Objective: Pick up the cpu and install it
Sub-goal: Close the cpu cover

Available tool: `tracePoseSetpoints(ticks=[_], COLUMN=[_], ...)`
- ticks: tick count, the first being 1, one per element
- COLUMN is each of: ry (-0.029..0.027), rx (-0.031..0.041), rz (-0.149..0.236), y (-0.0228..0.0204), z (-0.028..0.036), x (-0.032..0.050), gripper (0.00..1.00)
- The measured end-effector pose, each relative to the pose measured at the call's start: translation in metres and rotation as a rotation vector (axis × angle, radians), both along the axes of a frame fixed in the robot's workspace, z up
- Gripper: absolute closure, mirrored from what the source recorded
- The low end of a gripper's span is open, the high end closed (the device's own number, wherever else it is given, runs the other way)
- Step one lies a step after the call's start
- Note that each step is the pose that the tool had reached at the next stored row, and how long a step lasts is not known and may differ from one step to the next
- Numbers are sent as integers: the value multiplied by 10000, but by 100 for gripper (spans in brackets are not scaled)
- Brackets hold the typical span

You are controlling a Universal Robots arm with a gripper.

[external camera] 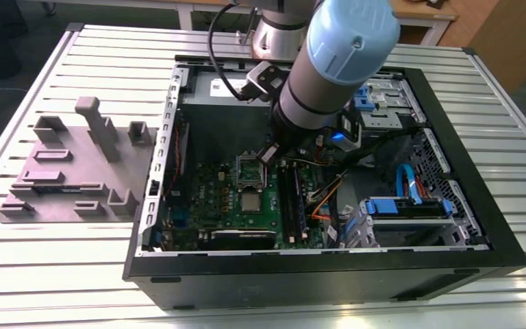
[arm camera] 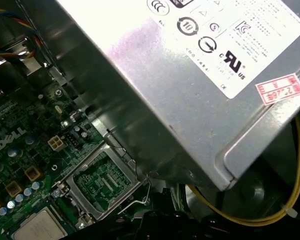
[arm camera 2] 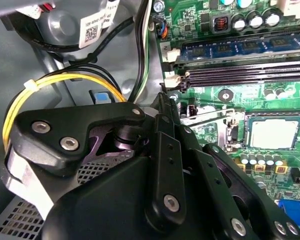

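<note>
Here, arm point(external camera: 322, 75): reaches steeply down into the open computer case point(external camera: 482, 226), wrist low over the green motherboard point(external camera: 217, 199).
Fingers point(arm camera 2: 165, 107): black, closed together at a narrow tip, holding nothing, poised above the board.
Cpu point(external camera: 248, 201): lies flat on the motherboard just beyond the fingers' tip, apart from them; its pale top shows in the second wrist view point(arm camera 2: 273, 134).
Socket point(arm camera: 102, 182): open metal-framed recess beside the cpu, near the fingers.
Power supply point(arm camera: 190, 85): big grey box close behind the fingers.
Yellow wires point(arm camera 2: 55, 82): loop beside the fingers.
Tabletop point(external camera: 53, 274): slatted, carries the case.
</note>
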State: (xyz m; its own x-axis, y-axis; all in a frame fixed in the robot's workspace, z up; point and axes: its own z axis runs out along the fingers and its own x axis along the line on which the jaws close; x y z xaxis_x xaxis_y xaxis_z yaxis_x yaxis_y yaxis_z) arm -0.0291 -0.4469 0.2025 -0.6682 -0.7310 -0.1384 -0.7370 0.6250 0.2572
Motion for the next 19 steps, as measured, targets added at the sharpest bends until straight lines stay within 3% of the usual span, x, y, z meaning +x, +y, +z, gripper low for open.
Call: tracePoseSetpoints(ticks=[4,9,13,19], ry=[-2,-1,19,46], rx=[86,34,-106,-476], rz=[0,1,1,0], y=[5,4,4,5], z=[-38,-43,-26,9], x=[-11,-24,-26,-27], gripper=[90,90,90,90])
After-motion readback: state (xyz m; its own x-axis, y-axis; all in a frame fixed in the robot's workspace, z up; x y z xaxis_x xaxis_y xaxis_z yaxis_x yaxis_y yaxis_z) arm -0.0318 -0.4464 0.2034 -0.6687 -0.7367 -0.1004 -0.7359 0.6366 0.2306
